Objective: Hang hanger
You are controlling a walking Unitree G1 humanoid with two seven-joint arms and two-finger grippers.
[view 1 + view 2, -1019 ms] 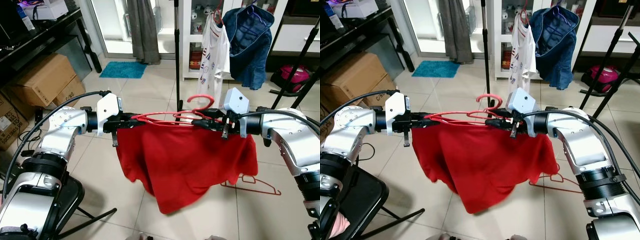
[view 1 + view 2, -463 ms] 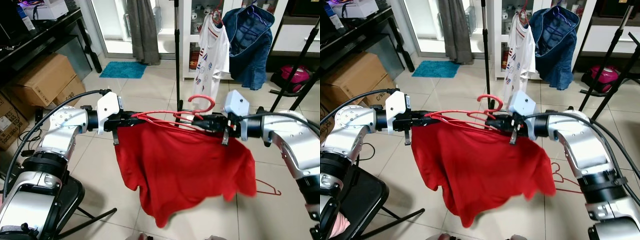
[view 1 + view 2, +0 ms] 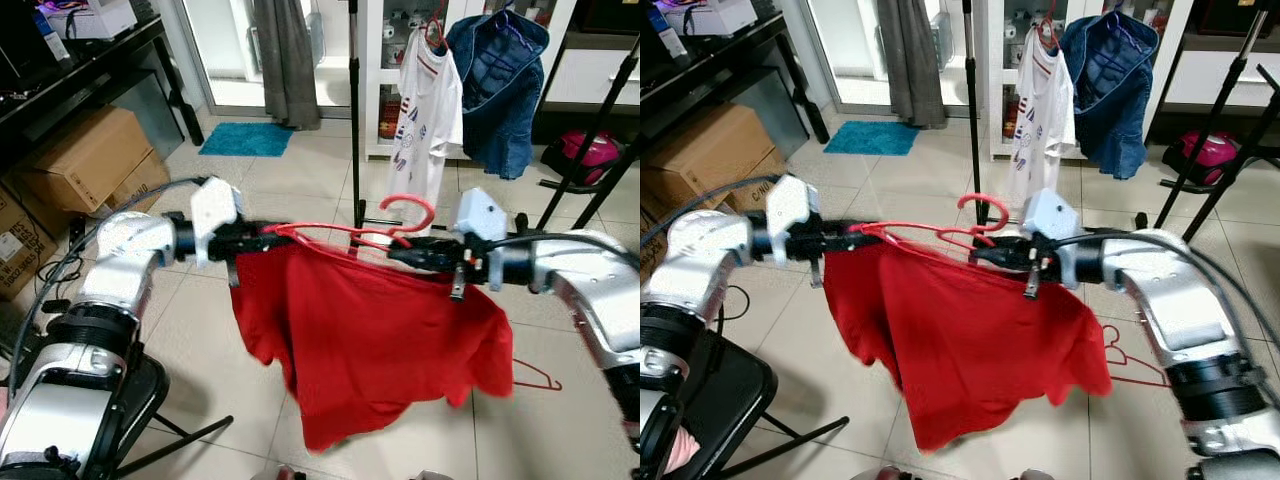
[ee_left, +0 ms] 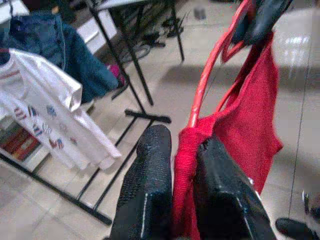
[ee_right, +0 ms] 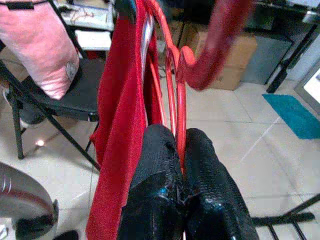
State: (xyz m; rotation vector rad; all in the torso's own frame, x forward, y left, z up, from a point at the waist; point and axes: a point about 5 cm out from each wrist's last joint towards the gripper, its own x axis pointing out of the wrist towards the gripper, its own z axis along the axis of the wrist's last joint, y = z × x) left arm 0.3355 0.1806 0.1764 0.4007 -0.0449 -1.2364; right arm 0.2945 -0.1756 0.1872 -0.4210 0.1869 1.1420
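A red wire hanger (image 3: 345, 235) with a red garment (image 3: 380, 340) draped on it hangs between my two arms at chest height, its hook (image 3: 408, 210) pointing up. My left gripper (image 3: 268, 238) is shut on the hanger's left end together with the red cloth (image 4: 187, 165). My right gripper (image 3: 395, 253) is shut on the hanger wire (image 5: 181, 135) near the hook. Behind stands a black clothes rack pole (image 3: 354, 100), with a white T-shirt (image 3: 425, 100) and a denim jacket (image 3: 500, 80) hung from it.
A second red hanger (image 3: 530, 375) lies on the tiled floor at the right. Cardboard boxes (image 3: 90, 155) and a dark desk (image 3: 70, 70) stand at the left, a black folding chair (image 3: 130, 400) sits at my lower left, and another black stand (image 3: 590, 130) leans at the right.
Both arms have shifted slightly with the hanger; the red garment has swung and its lower hem has moved. The hook end sits a little further right and lower than before.
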